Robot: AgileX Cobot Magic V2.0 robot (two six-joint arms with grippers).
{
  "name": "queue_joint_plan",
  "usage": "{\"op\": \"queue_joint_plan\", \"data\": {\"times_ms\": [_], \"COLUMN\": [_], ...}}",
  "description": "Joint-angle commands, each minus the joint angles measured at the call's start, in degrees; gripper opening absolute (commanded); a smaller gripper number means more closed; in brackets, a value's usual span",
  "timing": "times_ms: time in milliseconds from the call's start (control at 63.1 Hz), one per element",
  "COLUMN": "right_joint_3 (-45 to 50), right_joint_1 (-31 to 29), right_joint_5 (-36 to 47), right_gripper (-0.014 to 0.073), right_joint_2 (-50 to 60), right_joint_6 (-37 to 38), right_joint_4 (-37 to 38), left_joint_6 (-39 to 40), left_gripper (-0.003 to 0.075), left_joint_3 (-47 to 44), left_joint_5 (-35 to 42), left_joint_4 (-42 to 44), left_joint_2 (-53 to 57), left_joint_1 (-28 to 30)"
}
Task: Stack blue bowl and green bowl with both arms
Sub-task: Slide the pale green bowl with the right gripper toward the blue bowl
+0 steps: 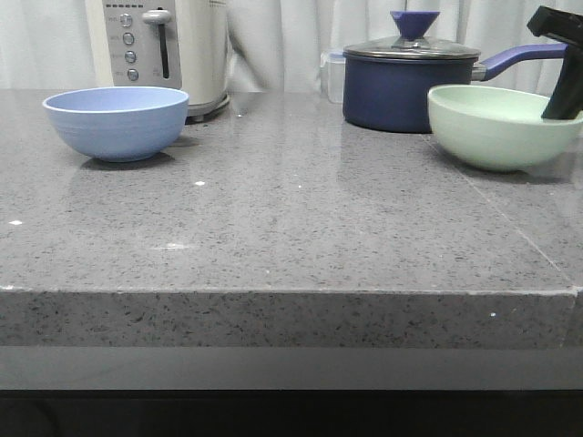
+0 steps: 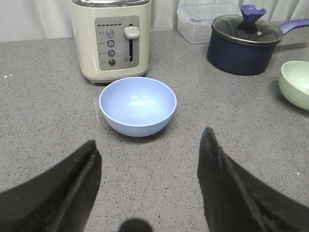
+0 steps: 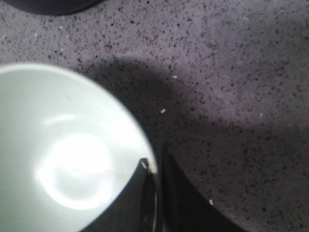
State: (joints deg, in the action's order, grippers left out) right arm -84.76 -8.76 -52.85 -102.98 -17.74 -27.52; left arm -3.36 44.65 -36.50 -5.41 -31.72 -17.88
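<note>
The blue bowl (image 1: pixel 116 121) stands upright on the grey counter at the left, also seen in the left wrist view as the blue bowl (image 2: pixel 137 106). My left gripper (image 2: pixel 149 159) hangs open a short way in front of it, nothing between its fingers. The green bowl (image 1: pixel 501 125) sits at the right; in the right wrist view the green bowl (image 3: pixel 58 159) fills the frame's side. My right gripper (image 3: pixel 155 164) is shut on its rim, one finger inside, one outside. In the front view the right gripper (image 1: pixel 563 102) reaches into the bowl from above right.
A cream toaster (image 1: pixel 159 50) stands right behind the blue bowl. A dark navy lidded saucepan (image 1: pixel 410 82) with a purple handle sits just behind the green bowl, beside a clear plastic box (image 2: pixel 203 21). The counter's front edge (image 1: pixel 291 293) runs across the front view.
</note>
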Motion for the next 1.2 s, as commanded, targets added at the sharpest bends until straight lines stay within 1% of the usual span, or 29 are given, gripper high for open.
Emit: {"op": "queue_joint_plan", "data": {"times_ms": [0, 32, 174, 269, 443, 570, 729, 887, 1077, 1140, 1188], "right_joint_3": [-2.5, -2.8, -6.0, -9.2, -13.0, -14.7, -16.9, -17.6, -17.7, -17.7, -17.8], "right_joint_1": [-0.1, -0.1, 1.1, 4.8, 14.5, 19.9, 24.3, 26.9, 27.2, 27.2, 27.2], "right_joint_5": [0.9, 0.3, -3.9, -6.2, -4.7, -3.7, -3.0, -1.7, -1.2, -1.2, -1.2], "right_gripper": [-0.0056, -0.0067, -0.0062, -0.006, -0.0054, -0.0054, -0.0054, -0.0054, -0.005, -0.0029, 0.0003], "right_joint_2": [2.8, 2.9, 4.3, 4.4, 3.9, 2.3, -1.1, -3.9, -5.6, -5.7, -5.7], "right_joint_6": [-1.1, -1.1, -1.3, -1.1, 3.5, 5.1, 7.5, 7.9, 8.0, 8.0, 8.0], "right_joint_4": [-1.8, -1.8, -0.8, 2.6, 8.8, 9.9, 9.9, 9.9, 9.9, 9.9, 9.9], "left_joint_6": [0.0, 0.0, 0.0, 0.0, 0.0, 0.0, 0.0, 0.0, 0.0, 0.0, 0.0], "left_gripper": [0.0438, 0.0438, 0.0438, 0.0438, 0.0438, 0.0438, 0.0438, 0.0438, 0.0438, 0.0438, 0.0438], "left_joint_3": [1.6, 1.6, 1.6, 1.6, 1.6, 1.6, 1.6, 1.6, 1.6, 1.6, 1.6], "left_joint_5": [4.6, 4.6, 4.6, 4.6, 4.6, 4.6, 5.0, 5.0, 5.0, 5.0, 5.0], "left_joint_4": [-0.3, -0.3, -0.3, -0.3, -0.3, -0.3, -0.3, -0.3, -0.3, -0.3, -0.3], "left_joint_2": [-0.5, -0.5, -0.5, -0.5, -0.5, -0.5, -0.5, -0.5, -0.5, -0.5, -0.5], "left_joint_1": [-0.6, -0.6, -0.6, -0.6, -0.6, -0.6, -0.6, -0.6, -0.6, -0.6, -0.6]}}
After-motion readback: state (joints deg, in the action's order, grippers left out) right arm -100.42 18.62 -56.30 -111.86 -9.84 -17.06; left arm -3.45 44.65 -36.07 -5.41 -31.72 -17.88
